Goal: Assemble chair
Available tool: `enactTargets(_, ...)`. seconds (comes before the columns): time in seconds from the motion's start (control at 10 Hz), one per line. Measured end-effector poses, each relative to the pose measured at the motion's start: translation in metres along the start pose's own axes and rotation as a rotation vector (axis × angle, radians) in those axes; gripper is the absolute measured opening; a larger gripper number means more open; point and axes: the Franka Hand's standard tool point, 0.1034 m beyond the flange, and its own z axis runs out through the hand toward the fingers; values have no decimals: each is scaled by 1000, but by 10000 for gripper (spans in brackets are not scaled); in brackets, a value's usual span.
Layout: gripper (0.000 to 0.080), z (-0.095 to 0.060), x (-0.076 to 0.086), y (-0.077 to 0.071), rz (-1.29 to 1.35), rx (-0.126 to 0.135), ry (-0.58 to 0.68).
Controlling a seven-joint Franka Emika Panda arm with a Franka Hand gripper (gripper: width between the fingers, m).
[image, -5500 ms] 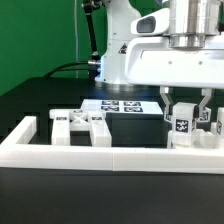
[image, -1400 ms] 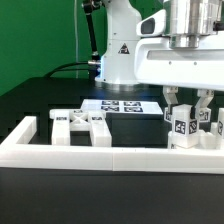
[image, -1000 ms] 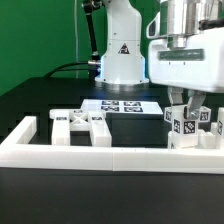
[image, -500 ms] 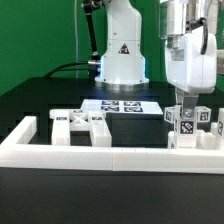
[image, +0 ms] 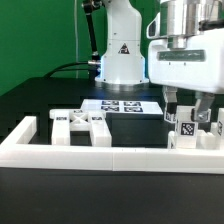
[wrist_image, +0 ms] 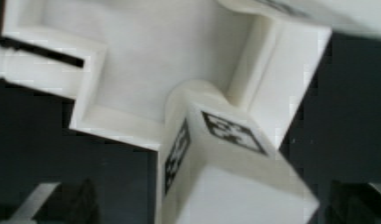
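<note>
My gripper (image: 188, 120) is at the exterior view's right, pointing down inside the border frame. Its fingers stand on either side of a white chair piece (image: 186, 130) with an upright black-and-white tag, and are open. That piece stands among other white chair parts (image: 208, 134) there. In the wrist view the gripper (wrist_image: 208, 208) is over the same tagged block (wrist_image: 231, 165), which meets a larger white chair part (wrist_image: 160, 70) with raised edges. More tagged chair parts (image: 78, 126) lie at the exterior view's left.
The long white border frame (image: 100, 152) runs across the front, with a side running back along the table at the left. The marker board (image: 120, 104) lies flat behind the parts. The robot base (image: 120, 55) stands at the back, in front of a green backdrop.
My gripper has turned about its vertical axis over the right-hand parts, from front-on to side-on and back. The piece between the fingers has turned and now shows another tag. The left parts have not moved.
</note>
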Motion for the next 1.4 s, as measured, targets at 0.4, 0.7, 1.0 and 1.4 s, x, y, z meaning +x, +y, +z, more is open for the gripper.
enactTargets(0.4, 649, 1, -4, 0, -481, -8, -4)
enactTargets(0.7, 649, 1, 1, 1, -696, -8, -1)
enactTargets(1.0, 649, 1, 6, 4, -927, -19, 4)
enactTargets(1.4, 372, 1, 8, 5, -970, -24, 6)
